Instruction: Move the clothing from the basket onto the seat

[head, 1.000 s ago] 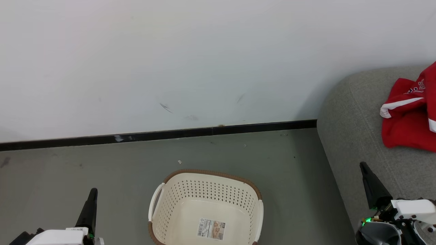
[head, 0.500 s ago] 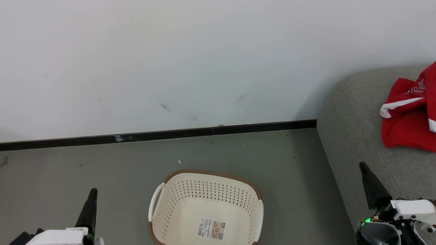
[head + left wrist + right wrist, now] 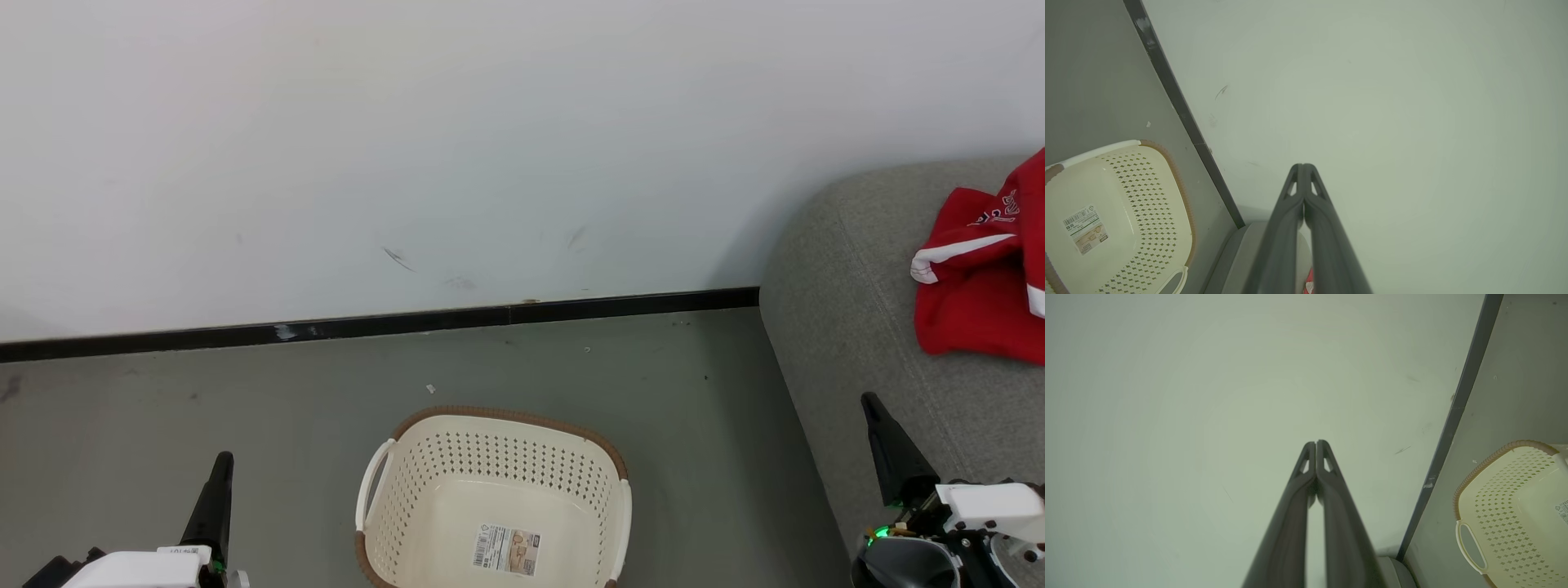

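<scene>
All the clothing (image 3: 984, 286) in sight lies on the seat (image 3: 849, 310): a rumpled red heap with white stripe trim and lettering, running off the right edge of the head view. It sits well back from the rounded front edge, so I judge it unlikely to slide off.

Beside it, the basket (image 3: 498, 457) stands on the floor (image 3: 245, 384), left of the seat and apart from it. The inside is bare apart from a label (image 3: 506, 549) on the bottom. The near part is cut off by the head view, so I cannot vouch for that corner. By this, the job looks not yet begun.

Arms: the left gripper (image 3: 223, 464) is low, left of the basket, fingers pressed together, holding nothing, pointing at the wall (image 3: 490, 163). The right gripper (image 3: 872, 404) matches it: closed tight, nothing between the fingers, over the seat's front edge, well short of the heap. Both flank the basket and neither reaches in. This reads as a parked pose, arms held clear with the heap still left to pick.

Black skirting (image 3: 408, 325) runs along the foot of the wall behind.
</scene>
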Tool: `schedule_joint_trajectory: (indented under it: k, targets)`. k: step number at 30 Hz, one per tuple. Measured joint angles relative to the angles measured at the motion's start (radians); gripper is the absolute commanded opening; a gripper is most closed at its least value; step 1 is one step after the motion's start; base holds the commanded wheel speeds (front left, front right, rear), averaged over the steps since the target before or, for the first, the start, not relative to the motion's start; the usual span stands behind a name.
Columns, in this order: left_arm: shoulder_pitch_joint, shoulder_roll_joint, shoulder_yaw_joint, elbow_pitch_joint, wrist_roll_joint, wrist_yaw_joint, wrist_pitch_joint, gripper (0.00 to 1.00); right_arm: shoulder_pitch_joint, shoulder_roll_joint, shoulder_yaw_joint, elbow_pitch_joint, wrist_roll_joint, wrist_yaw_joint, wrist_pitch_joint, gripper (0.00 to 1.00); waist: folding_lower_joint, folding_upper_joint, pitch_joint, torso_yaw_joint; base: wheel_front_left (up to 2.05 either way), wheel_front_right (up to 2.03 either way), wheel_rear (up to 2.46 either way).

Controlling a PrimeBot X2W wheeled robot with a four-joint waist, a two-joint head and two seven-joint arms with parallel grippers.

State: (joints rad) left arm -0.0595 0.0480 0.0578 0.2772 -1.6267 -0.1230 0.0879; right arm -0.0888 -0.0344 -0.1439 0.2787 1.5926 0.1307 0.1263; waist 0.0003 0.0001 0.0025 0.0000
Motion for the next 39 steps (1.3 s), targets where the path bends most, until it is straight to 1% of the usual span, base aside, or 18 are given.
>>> schedule_joint_trajectory:
  k: [39]
  targets:
    - [0.000, -0.001, 0.002, 0.000, 0.000, 0.000, 0.000, 0.00, 0.000, 0.000, 0.003, -0.003, 0.000, 0.000, -0.004, 0.00, -0.0001, 0.0000, 0.000, 0.000, 0.00, 0.00, 0.00]
